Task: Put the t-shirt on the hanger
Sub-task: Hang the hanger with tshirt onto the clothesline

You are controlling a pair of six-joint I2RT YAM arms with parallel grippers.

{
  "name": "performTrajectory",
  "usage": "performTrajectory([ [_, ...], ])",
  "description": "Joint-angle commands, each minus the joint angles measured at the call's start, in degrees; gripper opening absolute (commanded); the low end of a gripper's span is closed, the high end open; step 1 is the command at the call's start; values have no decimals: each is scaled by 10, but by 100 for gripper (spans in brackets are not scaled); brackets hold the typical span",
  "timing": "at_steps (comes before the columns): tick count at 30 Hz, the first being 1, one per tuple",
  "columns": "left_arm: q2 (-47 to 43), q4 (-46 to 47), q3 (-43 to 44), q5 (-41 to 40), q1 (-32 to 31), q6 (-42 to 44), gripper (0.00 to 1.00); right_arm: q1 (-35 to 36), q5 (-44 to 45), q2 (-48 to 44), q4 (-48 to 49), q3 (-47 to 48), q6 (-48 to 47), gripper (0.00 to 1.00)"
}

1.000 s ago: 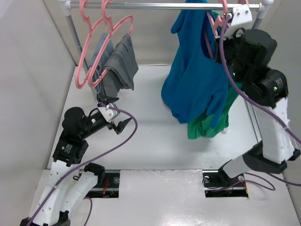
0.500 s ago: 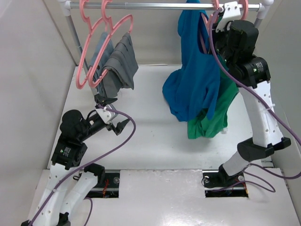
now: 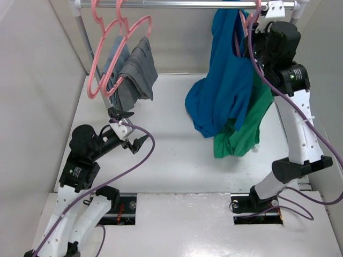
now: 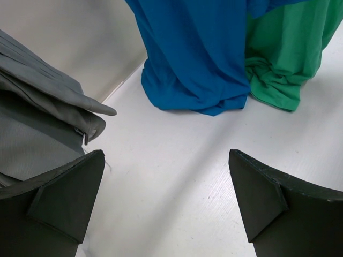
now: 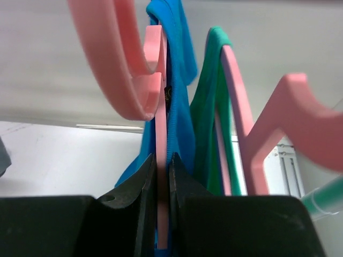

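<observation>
The royal-blue t-shirt [image 3: 222, 80] hangs from a pink hanger [image 3: 250, 20] up at the rail's right end, its hem bunched on the table. In the right wrist view the hanger [image 5: 161, 107] runs upright between my right gripper's [image 5: 162, 163] closed jaws, with the blue t-shirt [image 5: 179, 107] draped over it. My right gripper [image 3: 256, 27] is raised to the rail. My left gripper [image 3: 128, 131] is open and empty, well above the table at the left; in its wrist view [image 4: 166, 160] the t-shirt's hem [image 4: 193, 59] lies ahead.
The green top [image 3: 246, 128] on its pink hanger [image 5: 241, 112] hangs just right of the t-shirt. Grey garments [image 3: 131, 72] on pink hangers [image 3: 110, 43] hang at the rail's [image 3: 177, 6] left end, close to my left gripper. Grey walls enclose the table.
My right arm has lowered and moved toward the rail, carrying the hanger with the blue t-shirt along with it. My left arm has hardly moved.
</observation>
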Motion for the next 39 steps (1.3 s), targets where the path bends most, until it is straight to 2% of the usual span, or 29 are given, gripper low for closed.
performTrajectory([
  [1, -1, 25, -8, 0, 2, -8, 100, -3, -38, -32, 66, -28, 18, 0],
  [4, -1, 25, -14, 0, 2, -8, 100, -3, -68, -66, 92, -87, 18, 37],
  [7, -1, 25, -14, 0, 2, -8, 100, -3, -85, -101, 103, -120, 18, 70],
  [9, -1, 25, -20, 0, 2, -8, 100, 17, -74, -122, 109, -131, 3, 83],
  [12, -1, 31, -20, 6, 2, -13, 100, 37, -42, -173, 128, -159, -23, 86],
  [14, -1, 31, -25, 6, 2, -13, 100, 61, -30, -208, 136, -177, -42, 100],
  [19, -1, 36, -31, 6, 2, -13, 100, 127, -16, -263, 165, -219, -101, 100],
  [22, -1, 36, -42, -2, 2, -18, 100, 182, -37, -304, 216, -295, -161, 100],
  [25, -9, 49, -81, -32, 2, -31, 100, 203, -135, -354, 300, -448, -189, 100],
  [27, -17, 64, -121, -72, 2, -61, 100, 223, -214, -367, 321, -550, -189, 100],
  [29, -34, 70, -147, -97, 7, -67, 100, 236, -268, -367, 321, -603, -189, 100],
  [31, -40, 87, -186, -106, 15, -74, 100, 257, -269, -367, 334, -684, -171, 100],
  [35, -53, 137, -248, -138, 38, -85, 100, 273, -274, -386, 420, -824, -116, 100],
  [39, -58, 161, -273, -151, 64, -94, 100, 273, -199, -398, 459, -918, -35, 100],
])
